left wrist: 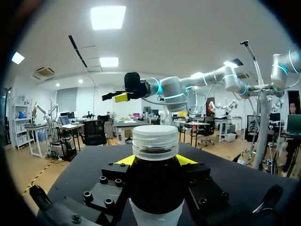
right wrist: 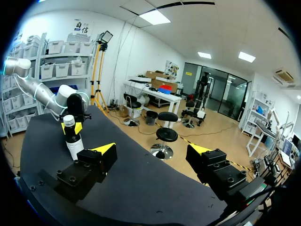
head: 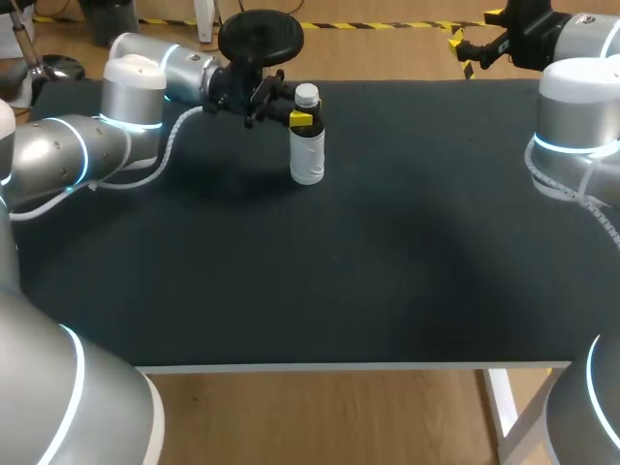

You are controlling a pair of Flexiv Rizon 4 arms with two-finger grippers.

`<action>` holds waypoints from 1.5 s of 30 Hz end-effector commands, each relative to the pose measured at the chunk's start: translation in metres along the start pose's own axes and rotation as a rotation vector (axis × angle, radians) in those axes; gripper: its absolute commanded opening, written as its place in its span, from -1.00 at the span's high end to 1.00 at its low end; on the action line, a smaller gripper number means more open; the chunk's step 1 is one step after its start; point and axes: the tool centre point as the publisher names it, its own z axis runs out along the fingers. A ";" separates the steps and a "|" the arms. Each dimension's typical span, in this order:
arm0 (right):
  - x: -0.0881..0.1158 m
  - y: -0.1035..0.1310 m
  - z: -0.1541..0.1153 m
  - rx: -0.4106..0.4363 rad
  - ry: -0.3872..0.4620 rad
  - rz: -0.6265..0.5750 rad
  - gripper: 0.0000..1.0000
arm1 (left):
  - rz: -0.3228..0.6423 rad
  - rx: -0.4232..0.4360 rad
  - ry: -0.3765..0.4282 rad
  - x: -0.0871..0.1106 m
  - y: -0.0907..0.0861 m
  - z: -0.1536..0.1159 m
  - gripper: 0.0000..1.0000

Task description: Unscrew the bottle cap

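A small bottle (head: 307,155) with a white label, dark shoulder and clear-white screw cap (head: 307,94) stands upright at the back middle of the black table. My left gripper (head: 303,118) comes in from the left and is shut on the bottle's dark neck just under the cap. In the left wrist view the bottle (left wrist: 156,188) fills the space between the fingers, with the cap (left wrist: 155,140) above the yellow tips. My right gripper (head: 463,52) hangs open and empty over the table's far right edge, well away from the bottle (right wrist: 73,141).
The black table (head: 387,262) carries nothing else. My right arm's elbow (head: 572,136) stands over the right edge, and the left arm's links (head: 87,145) lie along the back left.
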 end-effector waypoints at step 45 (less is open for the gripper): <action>0.262 0.043 0.087 -0.263 0.254 0.116 -1.00 | 0.000 0.003 0.012 -0.004 0.002 -0.002 1.00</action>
